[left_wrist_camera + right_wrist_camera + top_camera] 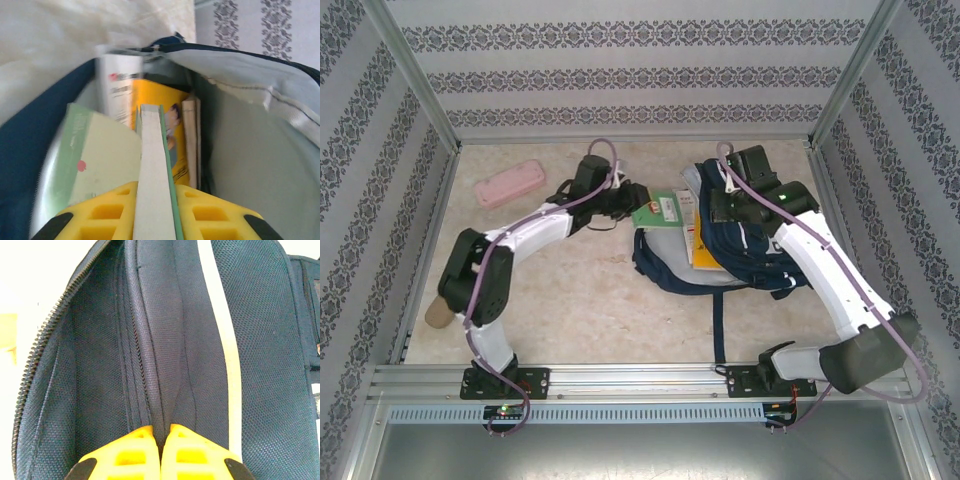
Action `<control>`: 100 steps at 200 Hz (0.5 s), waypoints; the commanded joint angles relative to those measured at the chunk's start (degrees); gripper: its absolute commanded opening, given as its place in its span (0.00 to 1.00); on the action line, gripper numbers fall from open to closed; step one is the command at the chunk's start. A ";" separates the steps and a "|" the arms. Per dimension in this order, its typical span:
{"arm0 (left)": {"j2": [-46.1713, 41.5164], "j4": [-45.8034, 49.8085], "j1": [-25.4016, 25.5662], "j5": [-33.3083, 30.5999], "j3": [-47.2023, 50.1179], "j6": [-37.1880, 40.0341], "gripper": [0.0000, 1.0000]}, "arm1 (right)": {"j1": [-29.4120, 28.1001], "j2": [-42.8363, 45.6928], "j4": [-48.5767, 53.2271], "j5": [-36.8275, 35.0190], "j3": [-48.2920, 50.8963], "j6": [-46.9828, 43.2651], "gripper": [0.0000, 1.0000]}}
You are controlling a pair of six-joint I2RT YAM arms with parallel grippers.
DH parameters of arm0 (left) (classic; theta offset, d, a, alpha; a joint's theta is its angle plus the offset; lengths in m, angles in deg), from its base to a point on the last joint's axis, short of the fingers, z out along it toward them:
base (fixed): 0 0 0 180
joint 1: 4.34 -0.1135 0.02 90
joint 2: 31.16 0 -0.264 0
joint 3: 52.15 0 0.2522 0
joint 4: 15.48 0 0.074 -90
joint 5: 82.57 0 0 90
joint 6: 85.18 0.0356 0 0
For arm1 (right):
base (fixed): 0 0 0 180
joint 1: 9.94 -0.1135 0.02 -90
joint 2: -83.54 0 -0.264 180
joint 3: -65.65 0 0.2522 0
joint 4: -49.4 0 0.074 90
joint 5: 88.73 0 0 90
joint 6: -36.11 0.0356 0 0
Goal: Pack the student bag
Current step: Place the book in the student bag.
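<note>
Right of the table's [580, 300] middle lies the navy backpack [665, 268], flat, with its unzipped mouth turned toward the left arm. At that mouth the left gripper [623, 200] is clamped narrow on a green book [658, 210], which reaches partly over the backpack's grey lining. From the left wrist, the yellow fingers [100, 212] press both faces of this book, seen edge-on. The backpack opens straight ahead of it, navy wall on one side and pale lining on the other. Deeper inside the backpack sit a yellow book [152, 95] and a white book [117, 85], with more page edges just beside them.

At the edge of the backpack's mouth, the right gripper [720, 205] holds the fabric up. Its wrist view shows the two yellow fingers [125, 455] closed almost together, pinching a raised fold of the backpack's navy mesh beside a zip line and a white stripe.

Well left of the backpack, beyond the left arm, a pink case [508, 184] lies on the table.
</note>
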 commanded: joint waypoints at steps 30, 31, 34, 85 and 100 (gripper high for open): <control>12.65 -9.12 8.52 0.05 -13.84 -5.28 0.00 | 2.06 3.92 -2.92 7.28 -6.44 3.65 0.00; 12.94 -9.28 8.59 0.06 -14.11 -5.45 0.00 | 2.07 3.95 -2.90 7.36 -6.48 3.64 0.00; 13.63 -9.67 9.02 0.12 -14.97 -5.93 0.00 | 2.13 3.96 -2.84 7.50 -6.56 3.71 0.00; 24.82 -6.81 16.47 0.08 -28.79 -7.59 0.00 | 3.75 3.68 -1.91 8.13 -7.41 4.35 0.00; 26.27 -5.32 18.38 0.15 -29.93 -7.05 0.00 | 4.21 3.70 -2.09 8.16 -7.00 4.58 0.00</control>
